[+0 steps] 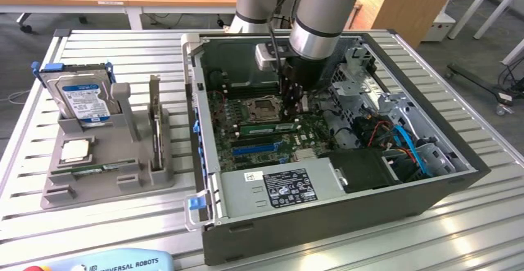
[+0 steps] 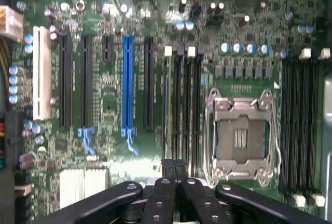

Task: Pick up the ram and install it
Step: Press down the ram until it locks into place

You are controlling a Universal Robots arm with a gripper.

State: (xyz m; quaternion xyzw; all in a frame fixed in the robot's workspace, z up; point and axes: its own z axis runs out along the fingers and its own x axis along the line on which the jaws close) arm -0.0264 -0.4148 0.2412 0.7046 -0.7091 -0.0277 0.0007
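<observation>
The gripper [image 1: 292, 106] hung inside the open computer case [image 1: 426, 185] with its fingers [image 2: 167, 169] pressed together and holding nothing, just above the memory slots beside the empty processor socket [image 2: 239, 137], while the ram [image 1: 266, 125] sat seated in a slot on the motherboard [image 2: 109, 105].

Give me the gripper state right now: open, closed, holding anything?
Gripper: jaws closed, poised over the memory slots; nothing visibly held between them.
</observation>
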